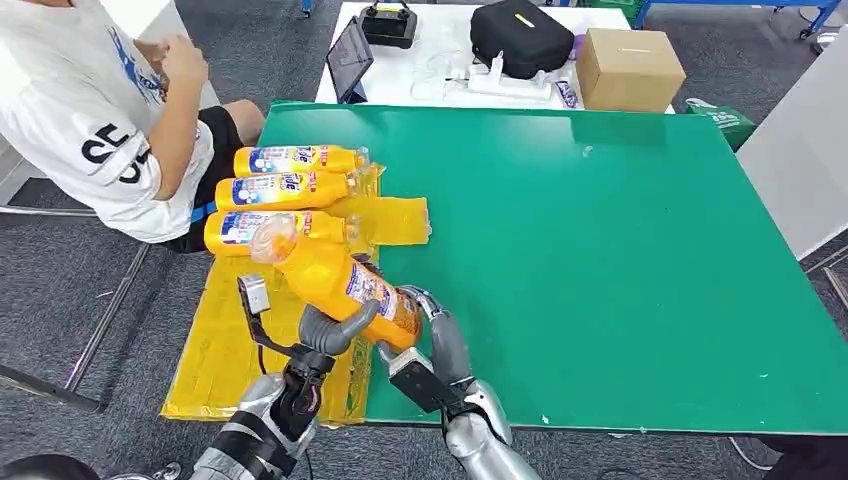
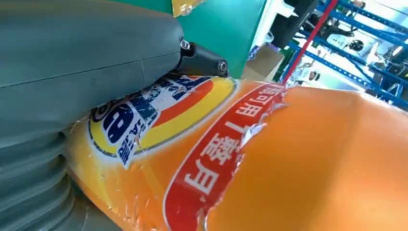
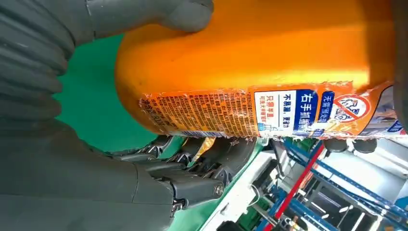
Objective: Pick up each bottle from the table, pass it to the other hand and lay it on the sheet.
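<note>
With both the left robot hand (image 1: 335, 330) and right robot hand (image 1: 425, 330) gripping the orange bottle (image 1: 335, 280) (mid-handover, I judge), the giver should let go only once the taker's grip is firm.

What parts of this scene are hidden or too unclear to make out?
- Bottle base: head view, wrapped by the right hand.
- Bottle cap: both wrist views, cut off by the frame.
- Lowest of three bottles on sheet: partly behind the held bottle.
- Person: head view, cropped by the edge.
</note>
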Available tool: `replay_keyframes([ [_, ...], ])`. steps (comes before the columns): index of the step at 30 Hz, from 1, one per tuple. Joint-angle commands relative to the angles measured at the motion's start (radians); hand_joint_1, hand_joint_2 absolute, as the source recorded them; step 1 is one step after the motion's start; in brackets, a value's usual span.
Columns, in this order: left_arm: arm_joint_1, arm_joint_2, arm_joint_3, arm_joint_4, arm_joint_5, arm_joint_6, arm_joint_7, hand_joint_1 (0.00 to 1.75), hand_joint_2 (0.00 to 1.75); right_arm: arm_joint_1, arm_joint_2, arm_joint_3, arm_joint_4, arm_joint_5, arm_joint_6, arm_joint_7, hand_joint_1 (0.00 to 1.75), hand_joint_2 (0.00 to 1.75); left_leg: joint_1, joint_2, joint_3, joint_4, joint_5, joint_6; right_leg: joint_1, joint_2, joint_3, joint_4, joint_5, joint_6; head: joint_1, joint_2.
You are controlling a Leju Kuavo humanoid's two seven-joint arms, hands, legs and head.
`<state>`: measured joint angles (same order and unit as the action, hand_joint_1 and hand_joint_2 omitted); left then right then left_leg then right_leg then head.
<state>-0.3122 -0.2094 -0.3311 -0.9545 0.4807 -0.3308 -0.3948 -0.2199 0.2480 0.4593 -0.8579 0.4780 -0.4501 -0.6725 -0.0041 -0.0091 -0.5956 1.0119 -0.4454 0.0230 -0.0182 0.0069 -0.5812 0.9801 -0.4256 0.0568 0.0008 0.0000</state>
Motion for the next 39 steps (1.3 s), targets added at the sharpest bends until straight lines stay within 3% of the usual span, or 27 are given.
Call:
replay_keyframes([
  [1, -0.043, 0.000, -0.024, -0.027, -0.048, 0.074, -0.029, 1.75, 1.75, 0.009, -0.020, 0.058, 0.063, -0.016, 0.059, 0.016, 0.00, 0.00, 0.002, -0.001, 0.002, 0.001, -0.001, -0.001, 0.002, -0.002, 0.003, -0.001, -0.001, -0.002, 0.000, 0.000],
  [5, -0.028, 0.018, 0.059, -0.153, -0.296, 0.348, -0.139, 1.75, 1.75, 0.137, -0.070, -0.013, -0.302, -0.144, 0.173, 0.003, 0.00, 0.00, 0.002, -0.001, 0.001, 0.002, -0.001, -0.002, 0.003, -0.003, 0.002, 0.000, -0.001, -0.002, 0.000, 0.000],
  [7, -0.022, 0.024, 0.091, -0.193, -0.330, 0.375, -0.132, 1.75, 1.75, 0.178, -0.088, -0.040, -0.435, -0.173, 0.198, 0.026, 0.00, 0.00, 0.002, -0.002, -0.001, 0.002, -0.001, -0.002, 0.003, -0.003, 0.001, 0.001, -0.002, -0.003, 0.000, 0.000],
  [17, -0.018, 0.017, 0.097, -0.190, -0.337, 0.371, -0.128, 1.75, 1.75, 0.182, -0.086, -0.045, -0.441, -0.172, 0.206, 0.038, 0.00, 0.00, 0.001, 0.000, 0.000, 0.000, 0.000, -0.001, 0.001, -0.001, 0.001, -0.001, 0.000, -0.001, 0.000, 0.000],
  [18, -0.017, 0.017, 0.109, -0.196, -0.381, 0.430, -0.159, 1.75, 1.75, 0.192, -0.074, -0.074, -0.464, -0.202, 0.184, -0.015, 0.00, 0.00, 0.002, 0.000, 0.001, 0.000, -0.001, -0.001, 0.002, -0.001, 0.003, -0.001, 0.000, -0.002, 0.000, 0.000],
  [21, -0.008, 0.039, 0.160, -0.264, -0.523, 0.586, -0.183, 1.75, 1.75, 0.263, -0.073, -0.155, -0.695, -0.263, 0.136, -0.026, 0.00, 0.00, 0.000, 0.000, -0.001, 0.001, -0.001, -0.001, 0.001, -0.001, 0.000, 0.001, -0.001, -0.001, 0.000, 0.000],
  [24, -0.014, 0.072, 0.197, -0.305, -0.690, 0.699, -0.185, 1.75, 1.75, 0.296, -0.070, -0.202, -0.818, -0.259, 0.104, -0.024, 0.00, 0.00, 0.001, 0.000, 0.000, 0.002, -0.002, -0.002, 0.002, -0.001, 0.001, 0.001, -0.002, -0.003, 0.000, 0.000],
  [26, -0.037, 0.135, 0.176, -0.268, -0.988, 0.849, -0.117, 1.75, 1.75, 0.300, -0.061, -0.222, -0.834, -0.266, 0.086, -0.023, 0.00, 0.00, 0.002, 0.001, 0.000, 0.001, -0.002, -0.002, 0.002, 0.000, 0.001, 0.001, -0.001, -0.003, 0.000, 0.000],
  [27, -0.051, 0.176, 0.151, -0.228, -1.181, 0.890, -0.018, 1.75, 1.75, 0.300, -0.055, -0.233, -0.832, -0.266, 0.074, -0.022, 0.00, 0.00, 0.001, 0.001, 0.000, 0.000, -0.001, -0.001, 0.001, 0.000, 0.000, 0.000, 0.000, -0.002, 0.000, 0.000],
  [32, -0.103, 0.307, 0.134, -0.012, -1.628, 0.785, 0.177, 1.75, 1.75, 0.329, -0.072, -0.269, -0.906, -0.307, 0.031, -0.026, 0.00, 0.00, 0.002, 0.001, 0.003, -0.001, 0.000, -0.002, 0.002, 0.000, 0.003, -0.001, 0.000, -0.003, 0.000, 0.000],
  [39, -0.128, 0.323, 0.108, 0.104, -1.682, 0.696, 0.176, 1.75, 1.75, 0.339, -0.087, -0.299, -0.984, -0.340, 0.016, -0.026, 0.00, 0.00, 0.002, 0.002, 0.003, 0.000, 0.000, -0.002, 0.002, -0.001, 0.002, -0.001, -0.001, -0.003, 0.000, 0.000],
])
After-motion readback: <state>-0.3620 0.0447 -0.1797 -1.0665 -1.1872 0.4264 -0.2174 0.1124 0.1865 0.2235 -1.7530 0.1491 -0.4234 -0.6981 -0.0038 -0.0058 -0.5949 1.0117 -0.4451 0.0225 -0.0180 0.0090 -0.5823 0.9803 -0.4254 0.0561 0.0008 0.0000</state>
